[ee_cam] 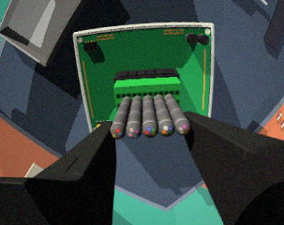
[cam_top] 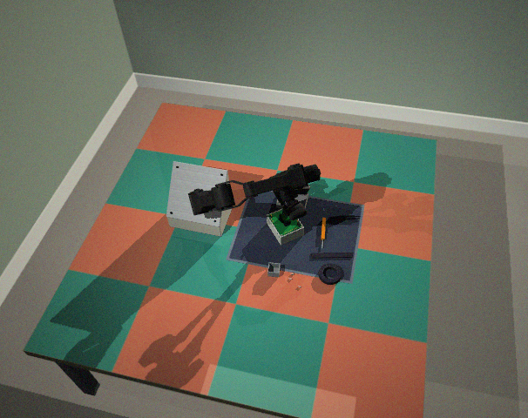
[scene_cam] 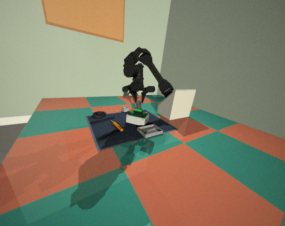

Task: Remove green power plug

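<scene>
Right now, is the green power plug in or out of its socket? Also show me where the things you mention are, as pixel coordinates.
In, apparently: the green power plug (scene_cam: 138,110) (ee_cam: 147,84) sits against the black socket (scene_cam: 138,112) (ee_cam: 146,73).

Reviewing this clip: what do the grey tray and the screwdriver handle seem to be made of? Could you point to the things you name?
Grey tray (scene_cam: 156,131) (ee_cam: 47,41): thin metal or plastic, satin; smooth, pale walls leave it open.

Screwdriver handle (cam_top: 323,228) (scene_cam: 117,126): probably plastic, given its even, bright orange colour.

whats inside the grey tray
The shallow grey plastic-looking tray shows bare inner floor and shadow, with no plug visible. Its near wall hides part of the floor in the exterior view, and the wrist picture cuts the tray off.
</scene>
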You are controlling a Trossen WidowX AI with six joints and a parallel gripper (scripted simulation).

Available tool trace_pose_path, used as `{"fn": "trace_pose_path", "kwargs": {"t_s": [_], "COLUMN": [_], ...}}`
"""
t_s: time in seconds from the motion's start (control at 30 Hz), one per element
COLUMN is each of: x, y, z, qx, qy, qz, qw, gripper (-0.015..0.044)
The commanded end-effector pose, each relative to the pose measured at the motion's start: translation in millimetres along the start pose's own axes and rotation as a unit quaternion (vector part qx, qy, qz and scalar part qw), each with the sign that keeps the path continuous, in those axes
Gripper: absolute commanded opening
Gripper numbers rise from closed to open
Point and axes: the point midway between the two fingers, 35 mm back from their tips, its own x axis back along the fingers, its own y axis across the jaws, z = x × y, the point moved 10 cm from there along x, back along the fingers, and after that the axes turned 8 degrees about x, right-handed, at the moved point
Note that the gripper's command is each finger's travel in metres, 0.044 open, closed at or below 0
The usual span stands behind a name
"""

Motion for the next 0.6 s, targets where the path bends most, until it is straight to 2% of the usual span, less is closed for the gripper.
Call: {"fn": "trace_pose_path", "kwargs": {"t_s": [0.0,0.13,0.37,0.57], "x": [12.5,11.1,20.3,11.1], "y": [-0.5,20.3,21.5,20.3], "z": [1.1,-1.9,-1.9,-1.9], "qx": [-0.001,-0.001,-0.001,-0.001], "qy": [-0.011,-0.003,-0.004,-0.003], "qz": [0.007,0.063,0.063,0.063], "qw": [1.000,0.998,0.998,0.998], "gripper": [0.0000,0.0000,0.0000,0.0000]}}
